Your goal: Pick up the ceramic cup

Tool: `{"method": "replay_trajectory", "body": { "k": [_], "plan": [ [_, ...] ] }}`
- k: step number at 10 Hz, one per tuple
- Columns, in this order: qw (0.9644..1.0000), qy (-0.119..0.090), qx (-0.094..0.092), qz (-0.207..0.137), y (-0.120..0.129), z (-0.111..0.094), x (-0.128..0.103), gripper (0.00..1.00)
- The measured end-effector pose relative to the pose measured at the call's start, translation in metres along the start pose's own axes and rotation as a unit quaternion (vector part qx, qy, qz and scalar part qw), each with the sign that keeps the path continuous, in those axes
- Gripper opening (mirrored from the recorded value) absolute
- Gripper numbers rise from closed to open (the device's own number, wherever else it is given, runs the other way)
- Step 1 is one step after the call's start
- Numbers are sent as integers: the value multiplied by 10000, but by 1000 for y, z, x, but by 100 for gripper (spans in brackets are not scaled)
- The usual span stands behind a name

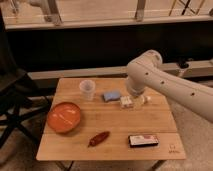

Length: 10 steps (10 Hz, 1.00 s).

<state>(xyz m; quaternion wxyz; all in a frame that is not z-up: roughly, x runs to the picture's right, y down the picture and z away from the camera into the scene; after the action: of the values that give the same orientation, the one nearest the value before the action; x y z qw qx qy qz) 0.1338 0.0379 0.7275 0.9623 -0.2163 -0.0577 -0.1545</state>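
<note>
You had the gripper (139, 97) wide open and empty above the bench (115, 125), well right of the upright cup (87, 89), presumably readied to reach across and close around it.

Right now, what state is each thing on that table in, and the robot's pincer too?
ceramic cup: upright on the table, untouched.
orange bowl: upright, right way up.
reddish item: lying flat near the front edge.
pincer: open, holding nothing, well above the table's right side, apart from the cup.

Whitish cup (87, 89), orange bowl (64, 118), white arm (165, 85)
</note>
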Motion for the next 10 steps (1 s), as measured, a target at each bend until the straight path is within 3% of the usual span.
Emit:
{"method": "replay_trajectory", "body": {
  "k": [10],
  "plan": [
    [9988, -197, 199, -405, -33, 18, -31, 80]
  ]
}}
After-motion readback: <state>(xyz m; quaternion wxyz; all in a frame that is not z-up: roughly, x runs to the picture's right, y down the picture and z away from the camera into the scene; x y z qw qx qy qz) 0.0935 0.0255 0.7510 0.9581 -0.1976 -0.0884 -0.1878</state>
